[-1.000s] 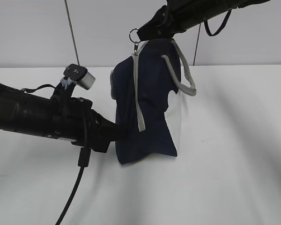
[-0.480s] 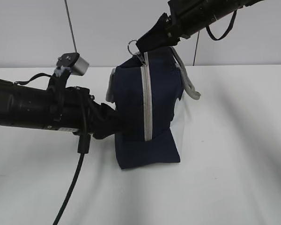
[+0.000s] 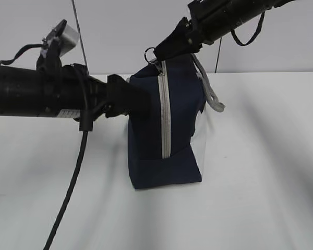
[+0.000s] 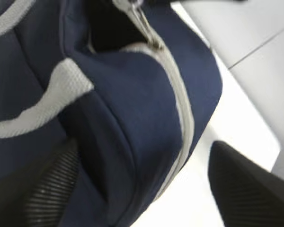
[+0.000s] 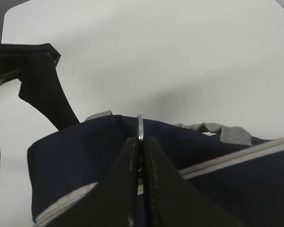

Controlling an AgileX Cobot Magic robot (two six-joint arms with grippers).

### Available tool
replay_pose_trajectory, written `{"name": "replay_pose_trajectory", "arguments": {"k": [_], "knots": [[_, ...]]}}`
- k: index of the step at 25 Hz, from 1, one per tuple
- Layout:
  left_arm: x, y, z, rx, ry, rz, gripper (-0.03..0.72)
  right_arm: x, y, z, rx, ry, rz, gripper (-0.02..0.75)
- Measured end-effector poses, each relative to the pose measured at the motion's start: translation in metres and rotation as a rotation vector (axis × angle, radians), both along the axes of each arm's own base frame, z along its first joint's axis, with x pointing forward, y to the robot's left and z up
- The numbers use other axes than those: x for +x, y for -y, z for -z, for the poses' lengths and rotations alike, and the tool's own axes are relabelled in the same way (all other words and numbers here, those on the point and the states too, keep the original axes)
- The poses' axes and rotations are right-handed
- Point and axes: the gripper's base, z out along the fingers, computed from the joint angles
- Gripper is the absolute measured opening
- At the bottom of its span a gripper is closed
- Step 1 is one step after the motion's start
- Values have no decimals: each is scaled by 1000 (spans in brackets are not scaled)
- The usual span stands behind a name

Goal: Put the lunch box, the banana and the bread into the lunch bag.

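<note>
Two arms: both on one lunch bag (image 3: 164,130), no other items in view.
Bag: dark navy w/ white side panel, upright on white table (image 3: 261,172), grey zipper (image 3: 165,112) running down its near face.
Right gripper (image 5: 141,156): pinched tight on metal ring pull (image 5: 140,126) at bag's top; wrist view shows both fingers pressed together w/ ring edge sticking up between them. Prob. gripped there to run the zip.
Left gripper (image 4: 146,189): spread wide; ribbed finger (image 4: 47,184) against navy fabric, other finger off to the side over bare table. Ext. view shows it at bag's upper left side, likely bracing bag vs. the zip pull.
Handles (image 3: 211,94): grey webbing, hanging slack on right side.
Lunch box, banana, bread: not visible anywhere; can't tell if inside.
Zip state: looks shut along visible length; dark gap near slider in left wrist view, unclear.
</note>
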Motion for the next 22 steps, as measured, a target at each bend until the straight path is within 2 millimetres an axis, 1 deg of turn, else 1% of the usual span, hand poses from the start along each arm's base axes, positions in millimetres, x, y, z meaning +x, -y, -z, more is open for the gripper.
{"name": "replay_pose_trajectory", "arguments": {"k": [2,6,8,11,15,18,22], "knots": [[4,1,-7,-47,-40,-32,540,0,1,1,-10,-6,4,0],[14,2,-25,-131,-113,-96,429,0,1,1,-11,-10,4,0],[20,-1,-31,-135,-145,-115,388,0,1,1,-11,-12,5,0],[28,-5,-34,-126,-190,-112,369,-1,1,0,-13,-11,6,0],[34,-2,-25,-121,-293,-58,363,-1,1,0,-15,-9,6,0],[35,1,-20,-90,-348,-27,363,-1,1,-1,-16,-10,7,0],[34,0,-22,-50,-397,-5,362,-1,1,-1,-21,-14,10,0]]}}
